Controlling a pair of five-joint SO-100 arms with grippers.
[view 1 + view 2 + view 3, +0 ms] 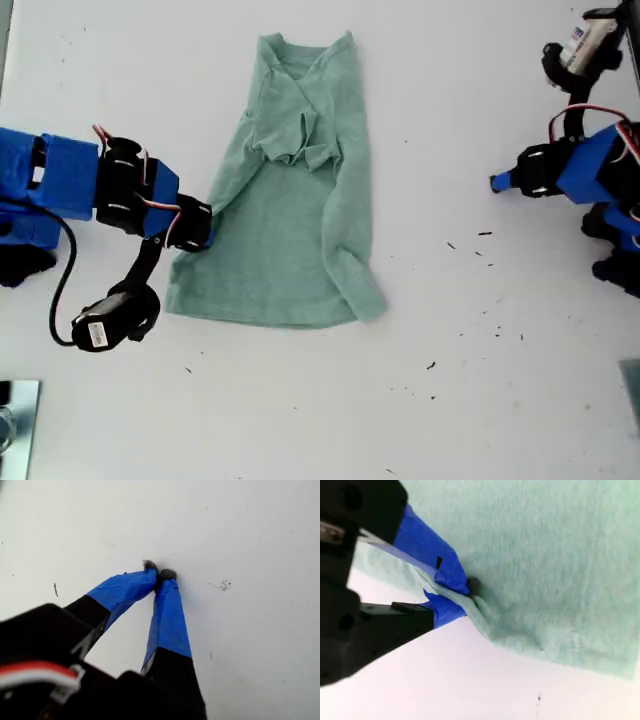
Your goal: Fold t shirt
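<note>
The pale green t shirt (pixel 300 230) lies on the white table in the middle of the exterior view, collar toward the top. Its side at the exterior view's right is folded inward, and a sleeve is bunched near the chest. My second gripper (pixel 205 225) is at the shirt's edge on the exterior view's left. Its blue-taped jaws (pixel 467 597) are shut on that edge of the t shirt (pixel 545 570), with cloth puckered between them. My first gripper (pixel 495 182) is at the exterior view's right, well away from the shirt, its jaws (pixel 159 572) shut over bare table.
Small dark specks (pixel 484 234) dot the table toward the exterior view's lower right. A grey object (pixel 15 420) sits at that view's lower left corner. A black cable (pixel 62 290) loops below the second arm.
</note>
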